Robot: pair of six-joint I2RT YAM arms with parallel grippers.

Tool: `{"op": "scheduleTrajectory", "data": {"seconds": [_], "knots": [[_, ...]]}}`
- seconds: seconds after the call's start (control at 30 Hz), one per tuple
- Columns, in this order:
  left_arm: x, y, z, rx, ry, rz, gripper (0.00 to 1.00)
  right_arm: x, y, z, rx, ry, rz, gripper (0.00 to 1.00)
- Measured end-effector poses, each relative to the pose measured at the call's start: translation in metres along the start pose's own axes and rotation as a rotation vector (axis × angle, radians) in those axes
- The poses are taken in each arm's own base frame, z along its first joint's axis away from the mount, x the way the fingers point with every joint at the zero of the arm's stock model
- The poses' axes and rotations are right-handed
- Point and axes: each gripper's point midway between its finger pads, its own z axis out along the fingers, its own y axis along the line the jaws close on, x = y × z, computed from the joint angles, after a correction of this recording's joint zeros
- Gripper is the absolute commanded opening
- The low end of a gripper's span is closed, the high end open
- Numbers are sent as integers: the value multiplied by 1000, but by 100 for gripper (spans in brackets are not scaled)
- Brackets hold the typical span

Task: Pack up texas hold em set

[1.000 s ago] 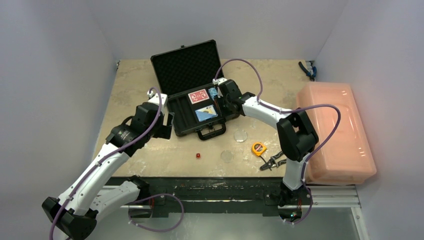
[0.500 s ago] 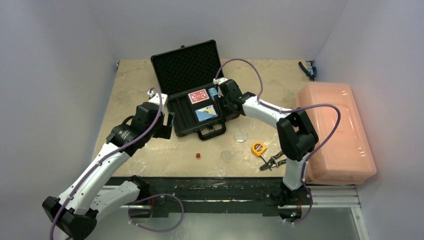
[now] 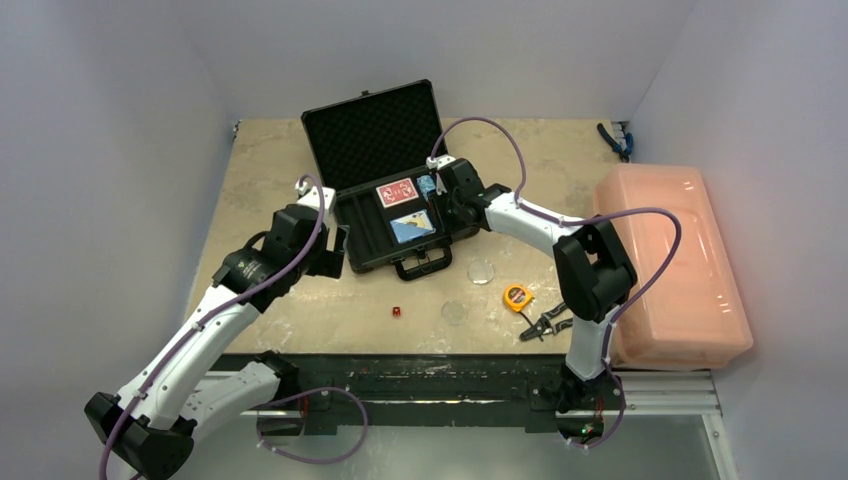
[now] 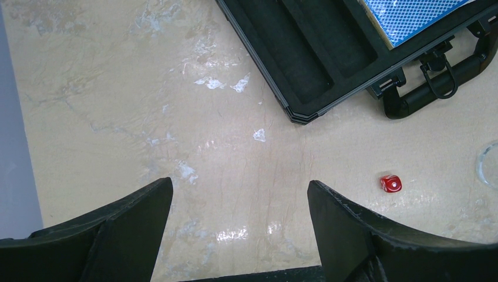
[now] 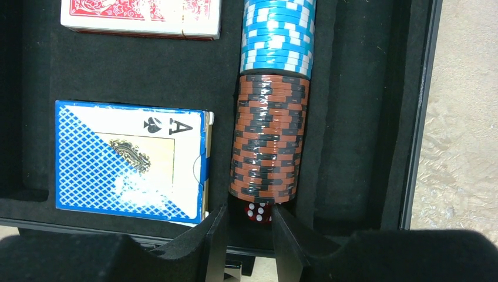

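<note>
Case: the black hard case (image 3: 370,135) lies open in the middle of the surface (image 3: 270,170), with its lid standing at 12 o'clock and its handle (image 3: 420,265) at 6 o'clock. The shell looks stiff and the lining is soft foam. It is probably the heaviest piece, so carry it by the handle and shut it by the lid's edge.
Already packed: the red deck (image 5: 141,14), blue deck (image 5: 129,161), blue chips (image 5: 277,32) and brown chips (image 5: 270,138) sit in the foam slots.
Right fingers: the right gripper (image 5: 249,226) is narrowed around the die in the case (image 5: 258,212), at the 6 o'clock end of the chip row. I cannot tell whether it is pinching the die.
Left fingers: the left gripper (image 4: 241,235) is spread wide and empty over bare surface, at 7 o'clock from the case.
Loose die: the loose die (image 4: 390,183) rests on the surface at 6 o'clock from the case. It is small, hard, light and smooth, so it may pop out of a pinch. Grip two opposite flat faces.
Discs: two clear discs (image 3: 481,270) lie at 5 o'clock from the case. They look thin and slick, and seem best taken by the rim.
</note>
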Motion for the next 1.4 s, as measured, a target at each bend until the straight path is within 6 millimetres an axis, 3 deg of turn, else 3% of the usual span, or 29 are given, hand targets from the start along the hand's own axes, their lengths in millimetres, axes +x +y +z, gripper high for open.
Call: {"op": "scheduleTrajectory", "data": {"seconds": [0.23,0.63,1.2,1.4], "knots": [[0,0,0,0,0,0,85,1,-1,0,2,3,0,47],[0,0,1,-1,3,1,85,1,-2,0,1,5,19,52],[1,0,1,-1,5,2,85,1,-2,-1,-9,9,25,52],[1,0,1,-1,5,2,85,3,-4,-14,3,23,30,49]]}}
